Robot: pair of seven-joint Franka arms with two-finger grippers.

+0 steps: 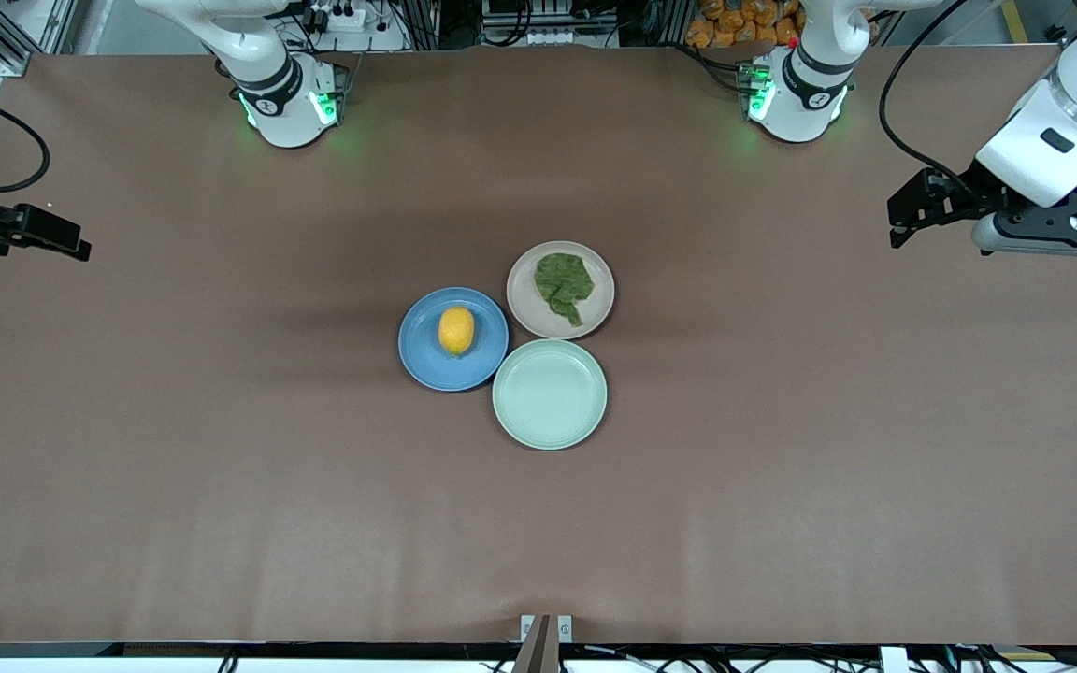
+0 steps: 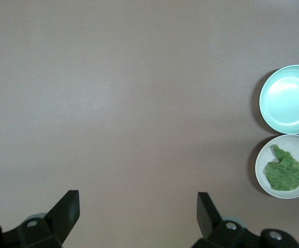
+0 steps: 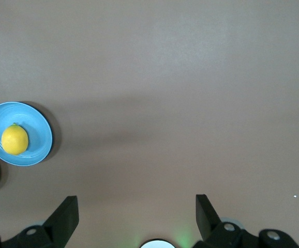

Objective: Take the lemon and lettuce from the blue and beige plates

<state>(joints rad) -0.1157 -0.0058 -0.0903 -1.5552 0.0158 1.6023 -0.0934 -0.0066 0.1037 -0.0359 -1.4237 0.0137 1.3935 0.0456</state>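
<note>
Both hands stood wide, empty, waiting over opposite ends of surface (image 1: 221, 514): left hand (image 2: 138, 206), right hand (image 3: 137, 207). Lemon (image 1: 456, 330) sat on blue plate (image 1: 426, 360), lettuce (image 1: 564, 284) on beige plate (image 1: 595, 308). Risks: lemon likely to roll from pinch; flat leaf hard to catch, fingers could scrape plate; touching plates, mint plate (image 1: 550, 393) included, could shift.
</note>
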